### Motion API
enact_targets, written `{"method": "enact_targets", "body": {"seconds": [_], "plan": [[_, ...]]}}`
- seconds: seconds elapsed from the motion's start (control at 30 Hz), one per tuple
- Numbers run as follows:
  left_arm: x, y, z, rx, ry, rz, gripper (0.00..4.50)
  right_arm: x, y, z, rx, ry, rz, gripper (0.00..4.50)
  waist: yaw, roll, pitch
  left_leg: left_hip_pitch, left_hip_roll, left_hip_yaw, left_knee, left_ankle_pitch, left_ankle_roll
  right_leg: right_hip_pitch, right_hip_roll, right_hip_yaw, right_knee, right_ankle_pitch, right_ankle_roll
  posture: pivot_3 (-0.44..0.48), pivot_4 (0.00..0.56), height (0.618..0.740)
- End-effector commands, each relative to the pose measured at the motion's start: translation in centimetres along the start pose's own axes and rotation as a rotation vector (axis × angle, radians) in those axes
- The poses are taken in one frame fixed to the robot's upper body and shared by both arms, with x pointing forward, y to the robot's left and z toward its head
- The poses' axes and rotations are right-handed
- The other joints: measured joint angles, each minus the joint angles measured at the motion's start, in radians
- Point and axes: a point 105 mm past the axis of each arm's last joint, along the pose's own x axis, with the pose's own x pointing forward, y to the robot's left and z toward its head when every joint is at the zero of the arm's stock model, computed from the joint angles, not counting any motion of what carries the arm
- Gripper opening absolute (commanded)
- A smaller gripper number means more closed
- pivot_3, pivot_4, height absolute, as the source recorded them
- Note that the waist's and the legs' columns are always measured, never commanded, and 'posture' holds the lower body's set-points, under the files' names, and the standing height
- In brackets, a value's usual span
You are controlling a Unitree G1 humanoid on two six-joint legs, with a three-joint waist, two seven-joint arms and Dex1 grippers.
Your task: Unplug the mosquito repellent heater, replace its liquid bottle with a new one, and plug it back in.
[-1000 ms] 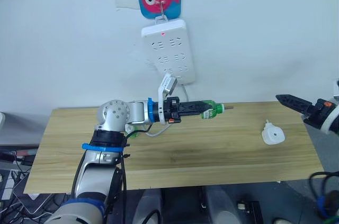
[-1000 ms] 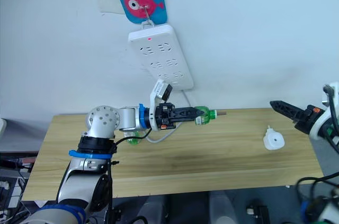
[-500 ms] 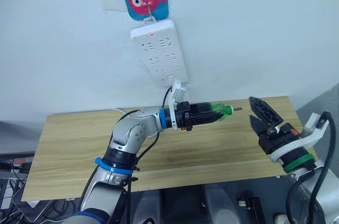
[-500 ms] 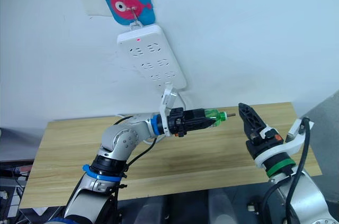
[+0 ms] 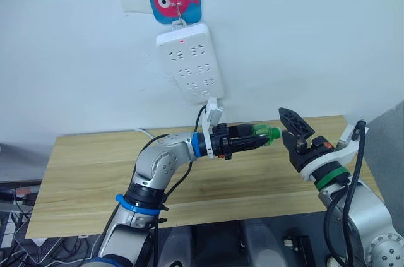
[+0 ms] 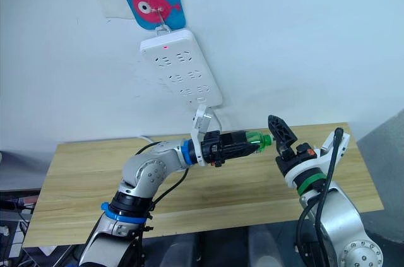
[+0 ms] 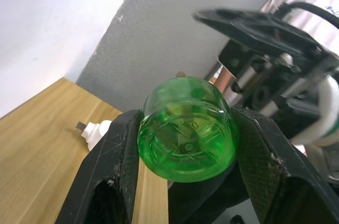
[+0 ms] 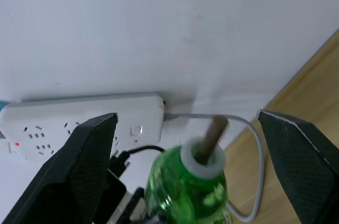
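Holding green bottle (image 5: 265,134) horizontally in left end effector (image 5: 249,141), fingers clamped on it, wick end presented for handover. Right end effector (image 6: 278,137) spreading wide around bottle neck, not gripping. Heater (image 7: 95,131) lying on tabletop (image 5: 82,166) behind. Versus earlier: right end effector moving closer to bottle.

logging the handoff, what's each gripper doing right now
Left gripper: shut on the green liquid bottle.
Right gripper: open, fingers either side of the bottle's wick end.
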Motion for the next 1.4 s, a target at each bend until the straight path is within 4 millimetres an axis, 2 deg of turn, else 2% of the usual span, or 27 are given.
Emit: {"method": "enact_targets", "body": {"seconds": [0.03,0.13,0.43,0.7,0.73,0.9,0.93,1.03,1.17,1.23,1.27,1.4], "plan": [[0.5,-1.2,0.6,0.034,-0.02,-0.043,2.23,-0.1,1.0,-0.3,-0.008,-0.006,0.042,4.44,0.0,0.0,0.0,0.0,0.0,0.0,0.0,0.0,0.0,0.0,0.0,0.0,0.0,0.0,0.0,-0.108,0.296,0.74],[0.6,-1.1,0.7,0.036,-0.024,-0.036,2.23,-0.1,1.2,-0.7,-0.021,0.017,0.047,3.88,0.001,0.0,0.0,0.0,-0.001,0.0,0.0,0.0,0.0,0.0,0.0,0.0,0.0,0.0,0.0,-0.109,0.298,0.74],[0.8,-1.1,0.6,0.043,-0.032,-0.028,2.23,0.1,1.2,-1.0,-0.035,0.025,0.042,0.87,0.0,0.0,0.0,0.0,0.0,0.0,0.0,0.0,0.001,0.0,0.0,0.0,0.0,0.0,0.0,-0.114,0.295,0.74],[0.5,-1.4,0.2,0.028,-0.006,-0.047,2.23,0.1,1.0,-0.7,-0.033,0.018,0.039,0.87,0.001,0.0,0.0,0.0,0.0,0.0,0.0,0.0,0.001,0.0,0.0,0.0,0.0,0.0,0.0,-0.11,0.296,0.74],[0.4,-1.4,0.1,0.035,0.009,-0.055,2.97,0.1,0.9,-0.6,-0.035,0.014,0.034,0.87,0.001,0.0,0.0,0.0,0.0,0.0,0.0,0.0,0.001,0.0,0.0,0.0,0.0,0.0,0.0,-0.109,0.296,0.74],[-0.7,-1.6,-0.2,0.125,0.121,-0.13,4.44,0.0,-0.7,1.2,-0.092,-0.031,-0.022,0.87,0.001,0.0,0.0,0.0,-0.001,0.0,0.0,0.0,0.001,0.0,0.0,0.0,0.0,0.0,0.0,-0.101,0.299,0.74],[-0.9,-1.5,-0.2,0.15,0.143,-0.141,4.5,0.1,-1.2,1.7,-0.119,-0.045,-0.039,0.87,0.001,0.0,0.0,0.0,0.0,0.0,0.0,-0.001,0.001,0.0,0.0,0.0,0.0,0.0,0.0,-0.097,0.3,0.74],[-1.3,-0.7,-0.2,0.242,0.194,-0.132,4.5,0.3,-3.1,3.2,-0.31,-0.068,-0.111,0.87,0.003,0.0,0.0,0.0,-0.001,0.001,0.0,-0.001,0.001,0.0,0.0,0.0,-0.001,0.0,0.0,-0.092,0.3,0.74],[-1.7,0.5,-1.2,0.389,0.277,-0.123,4.5,1.0,-7.4,5.3,-0.805,-0.077,-0.291,0.87,0.004,0.0,0.0,0.0,-0.002,0.001,0.0,-0.001,0.001,0.001,0.0,0.0,-0.003,0.0,0.0,-0.09,0.3,0.74],[-1.8,0.8,-1.7,0.445,0.295,-0.125,4.5,1.6,-9.0,6.2,-1.05,-0.091,-0.324,0.87,0.003,0.0,0.0,0.001,-0.002,0.001,0.0,-0.001,0.001,0.001,0.001,0.0,-0.003,0.0,0.0,-0.09,0.3,0.74],[-1.8,1.0,-2.0,0.472,0.304,-0.12,4.5,2.0,-9.5,6.4,-1.133,-0.099,-0.325,0.87,0.003,0.0,0.0,0.001,-0.003,0.001,0.0,-0.001,0.001,0.001,0.001,0.0,-0.003,0.0,0.0,-0.081,0.297,0.74],[-1.9,1.4,-3.0,0.521,0.312,-0.11,4.5,3.4,-11.3,6.4,-1.283,-0.119,-0.309,0.87,0.002,-0.001,0.0,0.001,-0.002,0.001,-0.001,-0.001,0.001,0.001,0.002,0.0,-0.002,0.0,0.0,-0.077,0.296,0.74]]}}
